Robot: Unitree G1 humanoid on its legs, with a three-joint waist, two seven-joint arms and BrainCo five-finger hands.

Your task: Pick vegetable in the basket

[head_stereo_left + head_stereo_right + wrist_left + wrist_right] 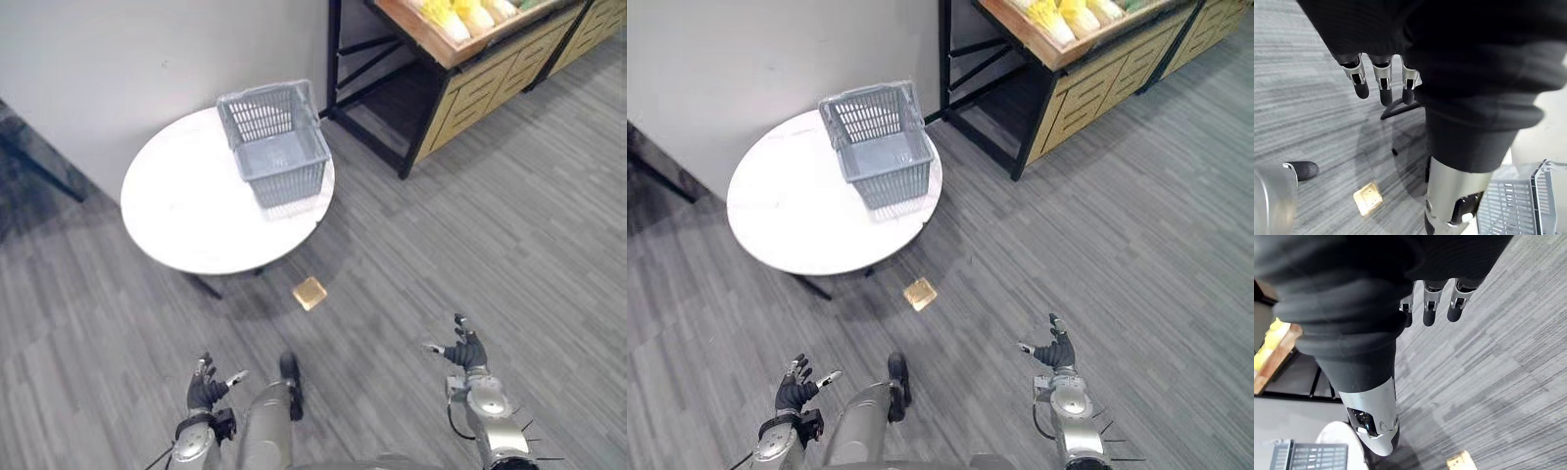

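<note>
Left eye view, looking down: we stand on a grey plank-patterned floor [441, 245] with both arms low. Our left hand [203, 390] hangs at the lower left, fingers loose and spread, grasping nothing. Our right hand [466, 351], at the lower right, is likewise relaxed and empty. We judge this to be a resting pose, since nothing lies within reach of either hand.

The grey plastic basket [277, 147] sits empty on the round white tabletop [186, 211], close to the edge that faces the display stand [490, 73]. It is probably placed there so that produce needs only a short carry. The vegetables [443, 14], yellow and pale, lie in a wooden tray on top of that stand, which has wooden drawer fronts and a black frame. They are at the far right, well apart from both hands.

A plain grey wall [118, 59] stands behind the tabletop. A small tan square [310, 292] lies on the floor near the tabletop's closer edge. By our judgement, the picking has not yet begun.
</note>
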